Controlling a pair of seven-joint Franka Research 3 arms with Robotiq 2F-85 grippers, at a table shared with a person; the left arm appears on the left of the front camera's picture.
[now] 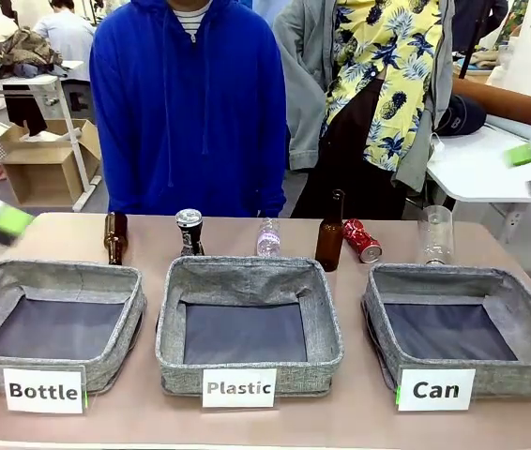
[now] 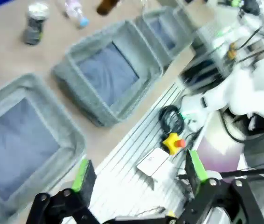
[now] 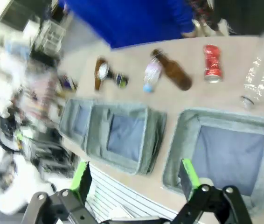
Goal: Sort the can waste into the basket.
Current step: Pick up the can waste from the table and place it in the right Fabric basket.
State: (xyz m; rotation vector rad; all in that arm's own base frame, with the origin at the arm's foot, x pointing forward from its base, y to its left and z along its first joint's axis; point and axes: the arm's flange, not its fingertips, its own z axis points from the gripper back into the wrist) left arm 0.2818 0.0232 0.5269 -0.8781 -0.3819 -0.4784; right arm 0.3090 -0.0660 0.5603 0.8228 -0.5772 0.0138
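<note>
The Can basket [image 3: 218, 119] lies just ahead of the right gripper [image 3: 135, 173], whose fingers are spread and empty. The left gripper [image 2: 139, 168] is spread likewise. Beyond the basket, well off: the red can [image 3: 211, 63], lying, and the dark can [image 3: 112, 78], seemingly upright.

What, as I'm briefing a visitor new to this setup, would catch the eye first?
Three low grey fabric baskets line the near edge of the table: the Bottle basket, Plastic basket and Can basket, all with nothing inside. Behind them runs a row of waste: a crushed shiny red can sits behind the gap between the Plastic and Can baskets, and a dark silver-topped can stands behind the Plastic basket.
</note>
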